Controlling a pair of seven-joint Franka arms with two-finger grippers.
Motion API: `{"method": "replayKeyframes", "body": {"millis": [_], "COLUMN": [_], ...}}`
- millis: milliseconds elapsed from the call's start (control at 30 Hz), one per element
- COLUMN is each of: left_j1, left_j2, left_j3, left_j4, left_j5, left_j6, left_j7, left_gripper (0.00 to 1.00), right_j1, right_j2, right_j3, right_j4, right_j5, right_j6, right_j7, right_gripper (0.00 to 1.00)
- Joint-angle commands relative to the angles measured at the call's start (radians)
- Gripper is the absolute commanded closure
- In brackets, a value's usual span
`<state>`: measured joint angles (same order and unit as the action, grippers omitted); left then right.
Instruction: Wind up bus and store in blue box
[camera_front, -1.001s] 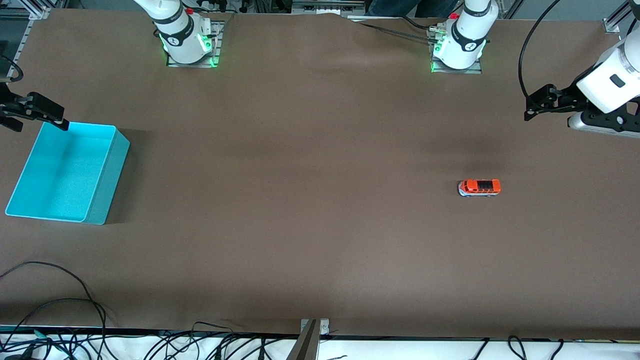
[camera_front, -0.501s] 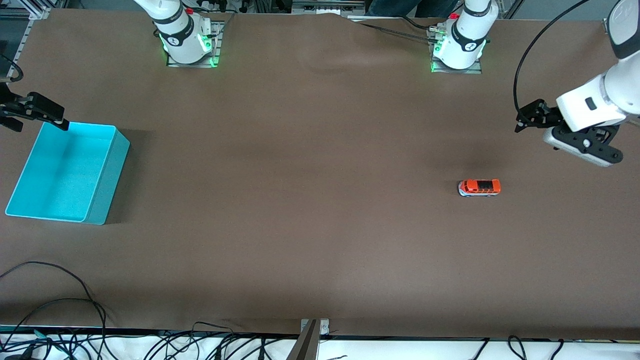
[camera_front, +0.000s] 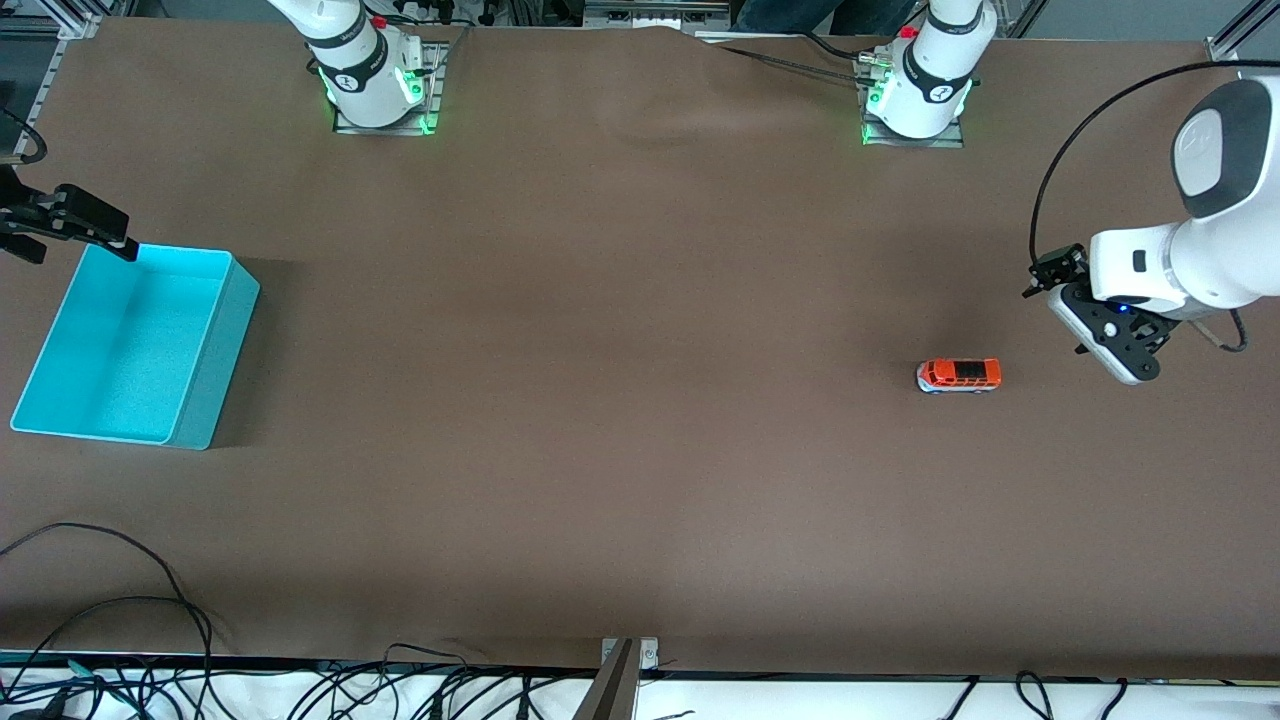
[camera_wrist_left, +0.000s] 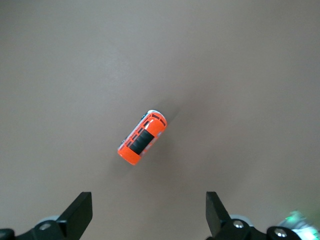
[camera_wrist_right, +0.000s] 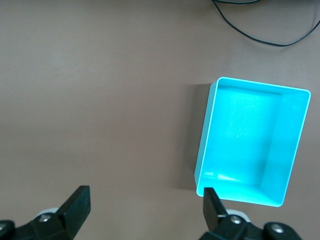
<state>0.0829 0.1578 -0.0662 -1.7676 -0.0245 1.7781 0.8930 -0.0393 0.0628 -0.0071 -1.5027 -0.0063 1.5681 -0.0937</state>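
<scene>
The bus (camera_front: 959, 375) (camera_wrist_left: 142, 137), a small orange toy with a dark roof panel, stands on its wheels on the brown table toward the left arm's end. My left gripper (camera_front: 1108, 338) (camera_wrist_left: 148, 210) hangs open above the table beside the bus, pointing down with nothing between its fingers (camera_wrist_left: 80, 212). The blue box (camera_front: 215, 370) (camera_wrist_right: 202, 150) sits empty at the right arm's end. My right gripper (camera_front: 75, 235) (camera_wrist_right: 145, 202) waits open and empty above the box's corner that lies farther from the front camera.
Both arm bases (camera_front: 375, 85) (camera_front: 920, 95) stand along the table edge farthest from the front camera. Loose black cables (camera_front: 110, 600) lie near the front edge at the right arm's end. A metal bracket (camera_front: 628, 655) sits mid front edge.
The left arm has swung down and in toward the bus, its hand turning to point at the table. The right arm, the bus and the box have not moved.
</scene>
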Motion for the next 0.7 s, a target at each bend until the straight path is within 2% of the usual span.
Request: {"method": "replayKeyframes", "body": {"millis": [0,367,667], "left_j1": [0.014,0.015,0.054], "left_j2": [0.014,0.157,0.206], "left_j3": [-0.001,-0.001,-0.001], "left_j4": [-0.084,-0.179,-0.348], "left_j5": [-0.003,0.018,0.02], "left_j6": [0.086,0.282,0.595], "left_j7": [0.193,0.389,0.538], "left_gripper": [0.0,0.0,0.0], "right_j1": [-0.004,-0.004,-0.004], "right_j2": [-0.003,-0.001,-0.001], "right_j3": [0.004,0.003,0.001], "right_j4": [0.015,0.015,0.015], "right_j5": [0.014,0.014,0.014], "right_j6": [-0.008,-0.008,-0.008], "right_j7": [0.003,0.003,0.003], "right_gripper": [0.0,0.0,0.0]}}
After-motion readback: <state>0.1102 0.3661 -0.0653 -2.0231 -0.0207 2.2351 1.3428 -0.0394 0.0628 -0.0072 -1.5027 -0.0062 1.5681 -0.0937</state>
